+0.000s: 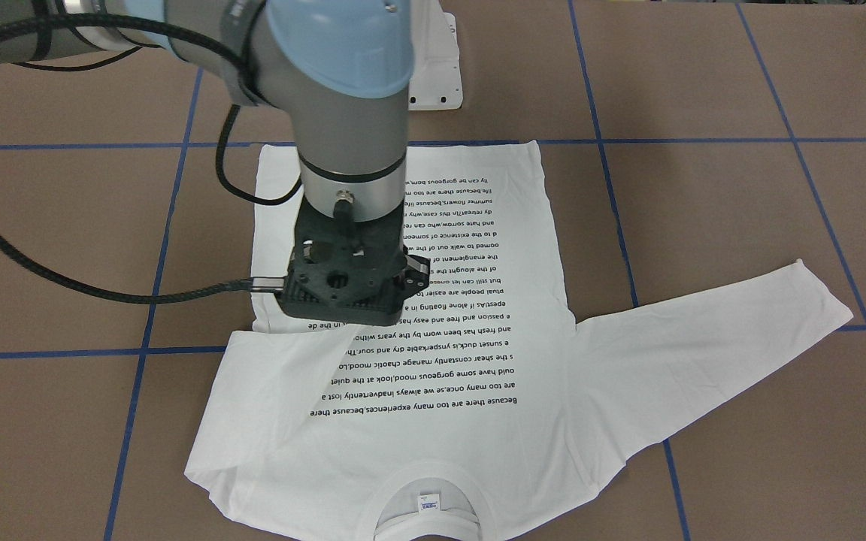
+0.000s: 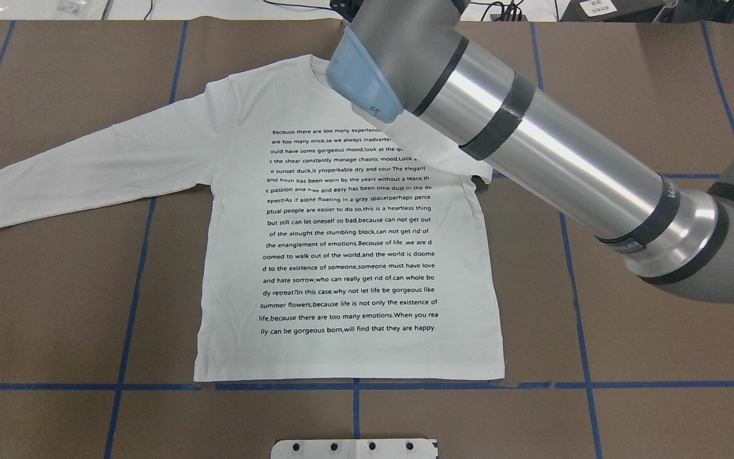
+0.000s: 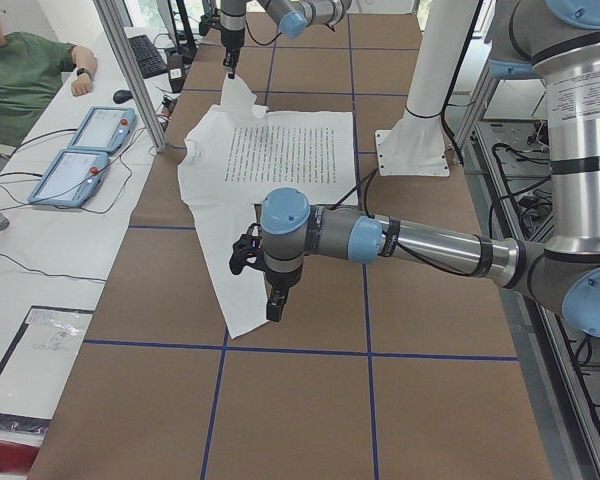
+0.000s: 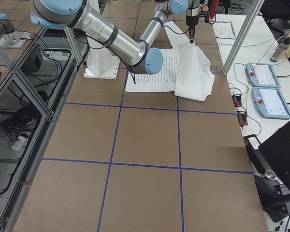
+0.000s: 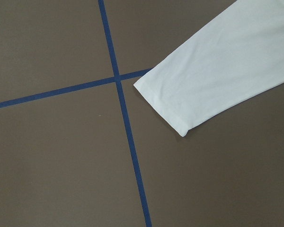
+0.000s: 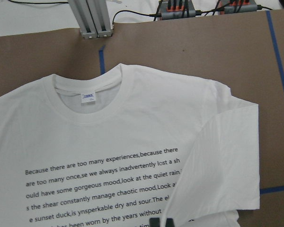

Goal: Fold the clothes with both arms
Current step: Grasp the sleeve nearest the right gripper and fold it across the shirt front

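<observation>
Fingers (image 6: 155,223) on one T-shirt (image 2: 233,287); two arms (image 2: 552,159) (image 3: 430,245)

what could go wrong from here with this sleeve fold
1. The right gripper holds the right sleeve lifted above the shirt. If released from this height, it would likely land bunched rather than flat.
2. Pulling the sleeve further across could drag the shirt's body askew.
3. The left gripper hovers by the very end of the left cuff. A slightly off descent might catch only the hem or miss it.
</observation>
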### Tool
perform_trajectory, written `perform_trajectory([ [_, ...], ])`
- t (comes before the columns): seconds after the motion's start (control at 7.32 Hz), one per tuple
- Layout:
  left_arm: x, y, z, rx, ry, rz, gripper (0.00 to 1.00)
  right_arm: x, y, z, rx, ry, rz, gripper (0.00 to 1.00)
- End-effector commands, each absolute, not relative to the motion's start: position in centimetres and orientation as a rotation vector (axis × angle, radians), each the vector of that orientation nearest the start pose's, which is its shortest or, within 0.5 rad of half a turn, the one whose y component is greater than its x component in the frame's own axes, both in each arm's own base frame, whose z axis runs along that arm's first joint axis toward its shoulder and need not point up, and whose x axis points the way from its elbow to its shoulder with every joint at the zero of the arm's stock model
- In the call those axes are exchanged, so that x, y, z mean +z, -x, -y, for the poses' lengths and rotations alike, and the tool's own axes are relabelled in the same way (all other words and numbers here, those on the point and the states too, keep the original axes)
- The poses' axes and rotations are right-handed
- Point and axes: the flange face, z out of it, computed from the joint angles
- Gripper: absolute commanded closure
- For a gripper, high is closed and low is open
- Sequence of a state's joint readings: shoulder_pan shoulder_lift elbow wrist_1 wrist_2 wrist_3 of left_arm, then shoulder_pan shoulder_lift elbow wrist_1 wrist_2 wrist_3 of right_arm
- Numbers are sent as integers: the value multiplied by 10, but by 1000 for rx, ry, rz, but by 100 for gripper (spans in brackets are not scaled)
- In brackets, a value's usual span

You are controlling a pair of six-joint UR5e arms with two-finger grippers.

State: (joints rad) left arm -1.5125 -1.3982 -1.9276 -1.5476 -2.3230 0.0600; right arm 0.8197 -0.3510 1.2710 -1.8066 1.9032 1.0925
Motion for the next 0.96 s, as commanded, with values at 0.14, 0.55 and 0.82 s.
perform_trajectory([
  [0.14, 569, 41, 424, 169, -144, -752, 0, -1, 557, 608, 203, -223, 759, 100],
  [0.55, 570, 40, 425, 168, -142, -752, 0, 6, 605, 593, 224, -241, 766, 100],
  [0.82, 570, 40, 425, 168, -142, -752, 0, -14, 623, 591, 280, -234, 780, 100],
])
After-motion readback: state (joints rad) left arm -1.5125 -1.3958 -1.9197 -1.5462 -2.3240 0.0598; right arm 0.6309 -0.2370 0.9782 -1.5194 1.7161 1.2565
